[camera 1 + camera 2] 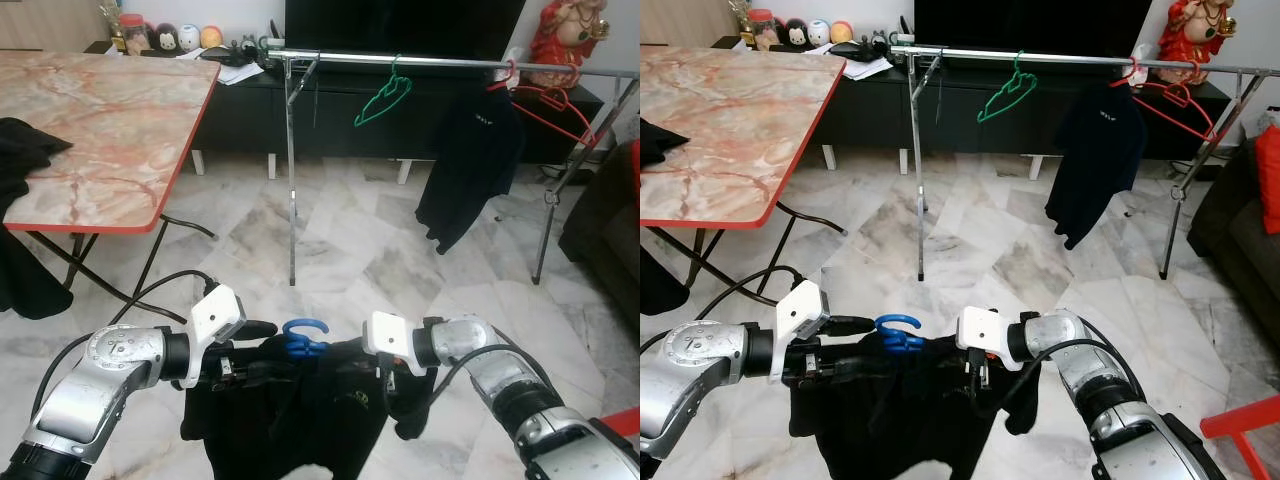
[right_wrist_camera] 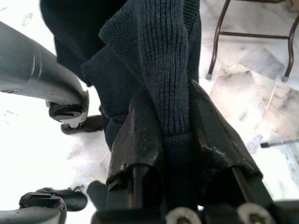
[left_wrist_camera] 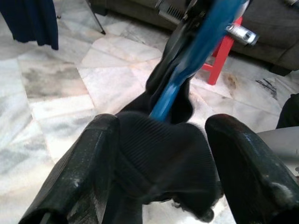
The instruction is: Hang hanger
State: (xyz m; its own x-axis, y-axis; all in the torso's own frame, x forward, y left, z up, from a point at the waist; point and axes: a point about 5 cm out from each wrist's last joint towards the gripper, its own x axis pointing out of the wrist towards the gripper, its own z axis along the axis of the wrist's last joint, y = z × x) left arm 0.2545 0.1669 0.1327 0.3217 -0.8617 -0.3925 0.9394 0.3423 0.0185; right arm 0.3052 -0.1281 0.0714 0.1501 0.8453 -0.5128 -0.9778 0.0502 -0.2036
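Note:
A black garment (image 1: 300, 425) hangs on a blue hanger whose hook (image 1: 303, 335) pokes up between my two arms, low over the floor. My left gripper (image 1: 262, 350) is shut on the garment's shoulder, and the blue hanger arm (image 3: 187, 60) runs out past its fingers. My right gripper (image 2: 173, 107) is shut on a fold of the dark knit cloth at the other shoulder. Ahead, a silver clothes rail (image 1: 420, 62) carries a green hanger (image 1: 383, 100), a red hanger (image 1: 550, 105) and a hung black shirt (image 1: 470, 160).
A marble-topped folding table (image 1: 100, 120) with a red edge stands at the left, dark clothes draped on it. A black TV console (image 1: 250, 110) runs behind the rail. A dark sofa (image 1: 610, 230) and a red stool (image 1: 622, 420) are at the right.

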